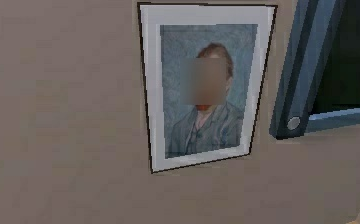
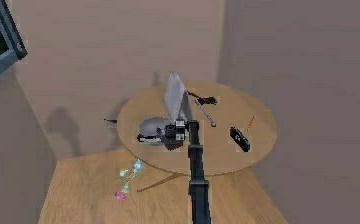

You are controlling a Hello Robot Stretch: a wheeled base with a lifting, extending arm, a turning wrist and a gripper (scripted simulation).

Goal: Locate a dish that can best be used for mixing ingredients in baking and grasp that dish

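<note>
A grey rounded dish [image 2: 148, 127] is seen at the round table's [image 2: 228, 160] nine o'clock side, partly hidden by the gripper [image 2: 161, 136]; whether anything is held cannot be told.

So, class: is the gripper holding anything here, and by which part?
It cannot be told. The gripper is at a grey bowl-shaped dish resting on the round table, so no hold or grip point can be confirmed.
</note>
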